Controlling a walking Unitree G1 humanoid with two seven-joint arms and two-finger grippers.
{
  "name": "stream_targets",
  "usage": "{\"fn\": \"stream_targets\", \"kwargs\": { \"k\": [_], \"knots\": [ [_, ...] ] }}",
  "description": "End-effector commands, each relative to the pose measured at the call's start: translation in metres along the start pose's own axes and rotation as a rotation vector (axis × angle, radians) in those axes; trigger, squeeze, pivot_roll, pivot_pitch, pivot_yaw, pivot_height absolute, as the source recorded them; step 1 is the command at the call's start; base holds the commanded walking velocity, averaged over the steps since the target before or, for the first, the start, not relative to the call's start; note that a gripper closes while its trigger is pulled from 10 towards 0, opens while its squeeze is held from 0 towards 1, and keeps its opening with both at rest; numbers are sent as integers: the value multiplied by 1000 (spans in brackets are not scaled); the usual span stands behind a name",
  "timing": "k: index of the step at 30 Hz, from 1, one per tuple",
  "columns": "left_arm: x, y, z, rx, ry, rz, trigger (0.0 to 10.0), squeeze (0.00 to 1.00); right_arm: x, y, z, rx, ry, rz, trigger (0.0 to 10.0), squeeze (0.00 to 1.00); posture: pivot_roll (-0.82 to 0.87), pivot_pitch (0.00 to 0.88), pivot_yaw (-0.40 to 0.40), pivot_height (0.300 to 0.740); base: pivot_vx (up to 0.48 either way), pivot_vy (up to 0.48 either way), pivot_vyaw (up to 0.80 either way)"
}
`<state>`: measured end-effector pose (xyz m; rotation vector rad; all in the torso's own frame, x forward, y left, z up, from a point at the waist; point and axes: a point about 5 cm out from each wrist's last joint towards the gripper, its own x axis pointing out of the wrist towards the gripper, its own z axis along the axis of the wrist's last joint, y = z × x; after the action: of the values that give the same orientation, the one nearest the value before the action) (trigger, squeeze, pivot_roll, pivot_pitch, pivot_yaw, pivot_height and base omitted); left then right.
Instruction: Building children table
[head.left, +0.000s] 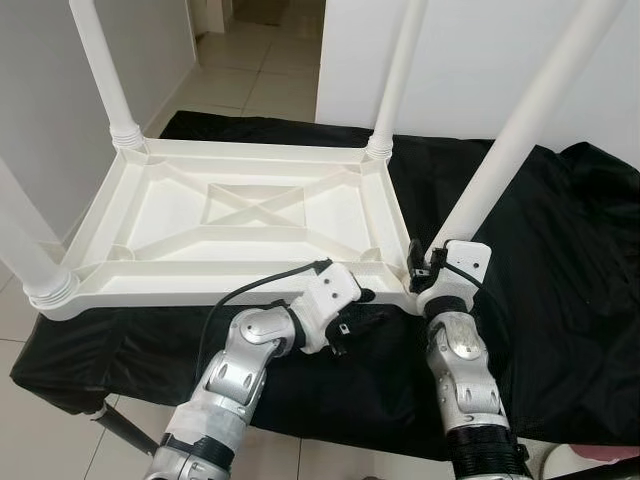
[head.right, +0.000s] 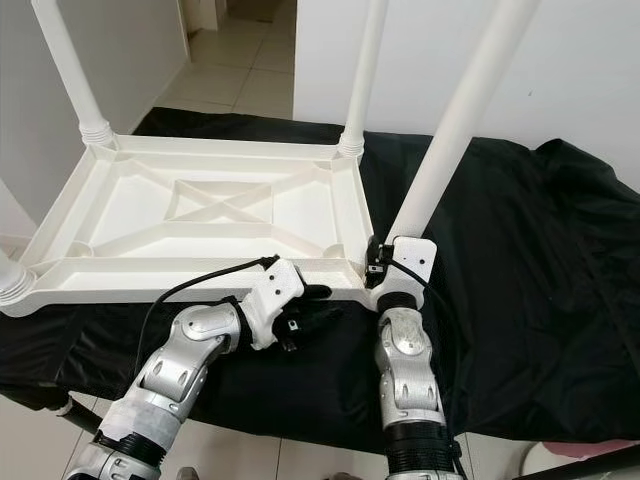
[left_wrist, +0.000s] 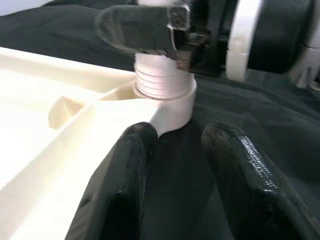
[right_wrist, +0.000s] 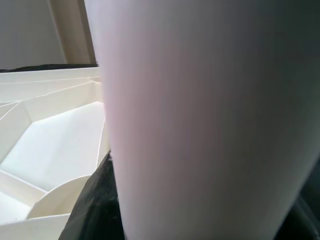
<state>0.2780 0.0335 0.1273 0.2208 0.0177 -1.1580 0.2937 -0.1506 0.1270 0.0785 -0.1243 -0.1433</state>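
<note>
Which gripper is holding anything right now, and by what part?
The right gripper grips the near-right table leg at its base, just above the threaded socket. The left gripper is open beside the tabletop's corner, holding nothing.

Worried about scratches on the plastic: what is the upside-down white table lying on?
The tabletop lies on a black cloth that spreads past its edges. The cloth covers whatever supports it; a tiled floor shows beyond.

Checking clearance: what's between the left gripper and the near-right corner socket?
Only bare black cloth, seen in the left wrist view. The left gripper sits open just short of the corner socket; the right gripper holds the leg above.
</note>
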Motion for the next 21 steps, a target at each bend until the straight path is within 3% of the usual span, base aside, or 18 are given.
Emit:
{"fn": "stream_targets", "kwargs": {
  "k": [1,10,11,13,14,19,20,21],
  "knots": [
    [2,12,0,-9,0,226,10000,0,-3,1,0,9,10,-21,10000,0,-83,0,-27,740,0,0,0],
    [2,15,2,3,0,216,10000,0,-3,-1,4,20,17,-90,10000,0,-84,0,-9,740,0,0,0],
    [2,16,2,5,0,216,10000,0,-3,-1,5,19,13,-88,10000,176,-85,0,-8,740,0,0,0],
    [2,17,2,5,0,217,10000,0,-3,-1,5,19,12,-88,10000,176,-85,0,-8,740,0,0,0],
    [2,18,3,7,0,218,10000,0,-2,1,7,23,7,-64,10000,1000,-85,0,-9,740,0,0,0],
    [1,18,4,17,-3,212,10000,0,0,-1,10,22,-14,-35,10000,1000,-85,0,-10,740,0,0,0],
    [1,18,8,15,-15,202,10000,0,4,-5,13,12,-25,40,10000,141,-75,0,-21,740,0,0,0],
    [1,18,8,15,-15,202,10000,0,4,-5,13,12,-25,40,10000,141,-75,0,-21,740,0,0,0]
  ]
}}
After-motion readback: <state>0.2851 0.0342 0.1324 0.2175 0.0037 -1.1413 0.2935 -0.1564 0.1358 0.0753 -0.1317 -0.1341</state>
